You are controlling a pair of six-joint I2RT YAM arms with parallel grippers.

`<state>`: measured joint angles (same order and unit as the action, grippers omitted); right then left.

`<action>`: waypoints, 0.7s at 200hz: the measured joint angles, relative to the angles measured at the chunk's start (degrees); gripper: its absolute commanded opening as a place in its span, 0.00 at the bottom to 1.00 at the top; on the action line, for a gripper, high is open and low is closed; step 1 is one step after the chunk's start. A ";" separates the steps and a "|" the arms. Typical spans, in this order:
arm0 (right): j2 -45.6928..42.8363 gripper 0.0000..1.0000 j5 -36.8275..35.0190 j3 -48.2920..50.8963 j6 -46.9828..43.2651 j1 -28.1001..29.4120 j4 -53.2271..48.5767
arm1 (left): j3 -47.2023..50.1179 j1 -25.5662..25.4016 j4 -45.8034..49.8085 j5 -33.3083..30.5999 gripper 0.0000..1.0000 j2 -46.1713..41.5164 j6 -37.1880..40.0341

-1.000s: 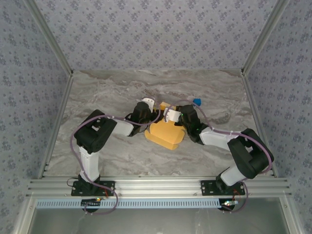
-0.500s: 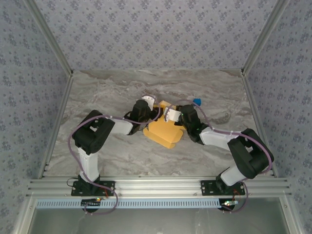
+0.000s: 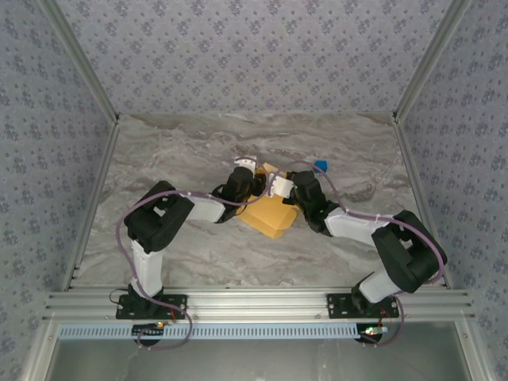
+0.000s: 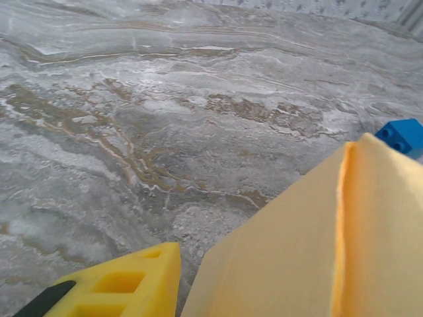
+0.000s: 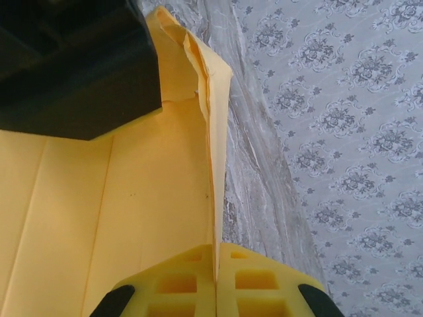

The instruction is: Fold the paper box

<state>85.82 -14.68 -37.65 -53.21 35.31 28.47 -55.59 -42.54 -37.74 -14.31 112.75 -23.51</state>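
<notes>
**Container.** The paper box (image 3: 268,213) is yellow-orange card at desk (image 3: 175,159) centre, between the two arms. It is not closed up. In the overhead view the near panel lies flat on the desk and the far end is raised under the tools. The arms cover the far part, so whether anything sits inside cannot be told.

**Right tool** (image 5: 216,277). Its fingers are brought together on the card. The right wrist view shows a thin, doubled flap edge pinched between the yellow pads. That flap stands up along the sheet's right side and runs away from the fingers to a pointed tip. The creased panels spread flat to the left of it. A black housing (image 5: 73,59) overlaps the sheet's upper left corner.

**Left tool** (image 3: 252,179). In the overhead view it is at the box's far-left corner, close to the right tool, w/ the raised card between them. The left wrist view shows one yellow finger (image 4: 125,287) at bottom left. The card rises just beside it on the right, w/ a folded ridge along its top. This tool is partly open and does not grip the card.

**Other.** A blue block (image 3: 321,167) is on the desk beyond the right arm, apart from the box.
</notes>
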 measured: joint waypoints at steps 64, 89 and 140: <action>-0.24 0.00 -0.07 0.00 2.27 0.81 0.15 | -1.79 -1.99 1.16 -8.24 0.33 1.22 -3.69; -0.24 0.00 -0.59 0.00 2.89 0.79 0.26 | -3.21 -2.12 2.19 -8.31 0.29 1.81 -4.48; -0.20 0.00 -1.18 -0.20 3.30 0.79 -0.04 | -3.41 -2.16 3.17 -6.14 0.22 1.81 -3.56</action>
<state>85.62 -15.86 -37.85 -49.91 36.10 28.42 -59.00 -44.71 -34.57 -20.45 114.56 -27.07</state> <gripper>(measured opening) 0.063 0.232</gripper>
